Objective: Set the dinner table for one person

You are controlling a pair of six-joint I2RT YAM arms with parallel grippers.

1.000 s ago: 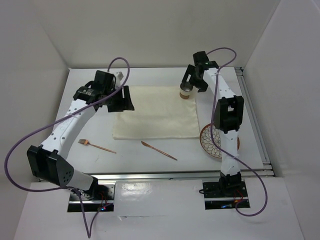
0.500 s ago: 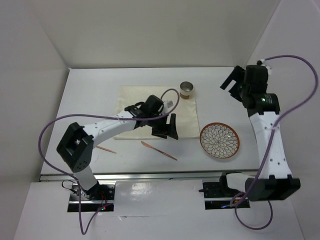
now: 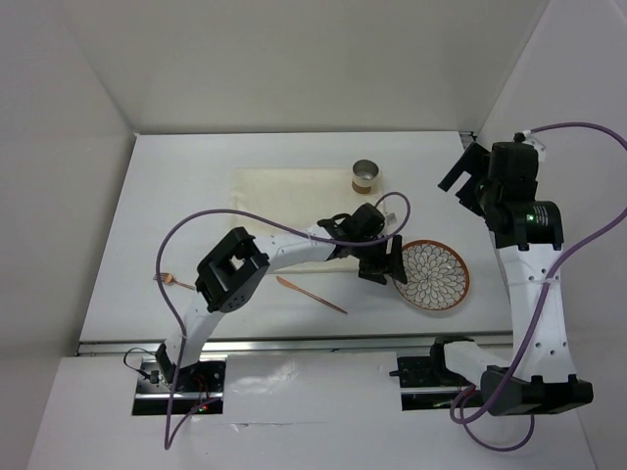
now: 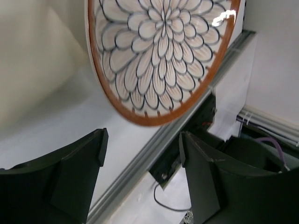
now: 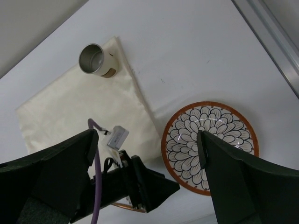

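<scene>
The white dinner table carries a cream placemat with a metal cup on its far right corner. A flower-patterned plate with an orange rim lies right of the mat. A copper knife lies in front of the mat, and a fork lies at the left. My left gripper is open and empty at the plate's left rim; in the left wrist view its gripper sits just short of the plate. My right gripper is open and empty, held high right of the cup.
A metal rail runs along the table's near edge, close to the plate in the left wrist view. White walls enclose the table. The right wrist view shows the cup, plate and left gripper below.
My left arm swung from the mat's far left across to the plate's left rim. My right gripper left the cup and pulled up and away to the right.
</scene>
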